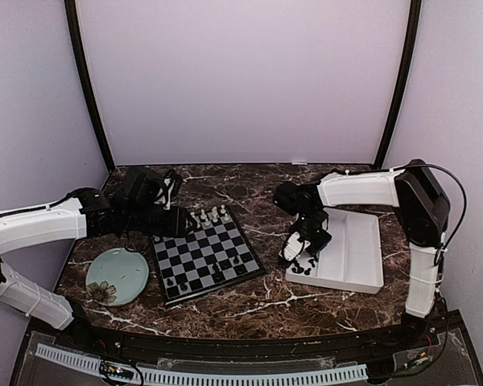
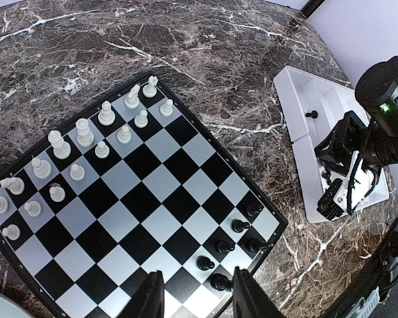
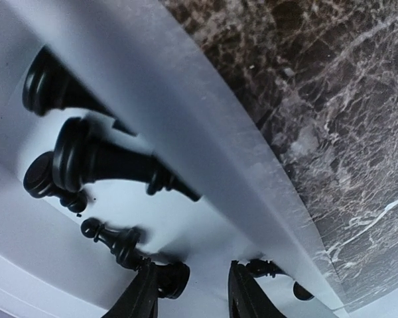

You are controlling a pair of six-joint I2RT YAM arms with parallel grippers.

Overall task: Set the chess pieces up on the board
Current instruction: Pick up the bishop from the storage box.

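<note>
In the middle of the dark marble tabletop (image 1: 249,181), a small chessboard (image 1: 205,257), turned a little. On its side toward the far edge of the tabletop, the white chess pieces (image 2: 84,132), all standing up in two neat rows. On the other side, toward the near edge, several black chess pieces (image 2: 239,225), standing spread out.

Up in the air over the board's left side, the left gripper (image 2: 198,277). Both fingers (image 2: 151,298) apart, wide enough for a piece, with a black piece and board squares showing between them. Holding nothing and touching no piece.

Near the right edge of the tabletop, a white tray (image 1: 358,253) with long compartments. Inside it, a bunch of black pieces (image 3: 93,162) lying on their sides by the tray wall, with one small pawn (image 3: 113,242) among them. One tiny black piece alone in another compartment.

Down low in the tray's near left corner, the right gripper (image 3: 191,273). Fingers partly apart, with bare white tray floor in the gap. The round foot of one black piece (image 3: 171,278) right beside one finger, and another piece half hidden behind the other finger. Hard to tell whether touching or not. Nothing pinched.

Near the left edge of the tabletop, just by the board, a round pale-green plate (image 1: 117,277) with a flower on it.
</note>
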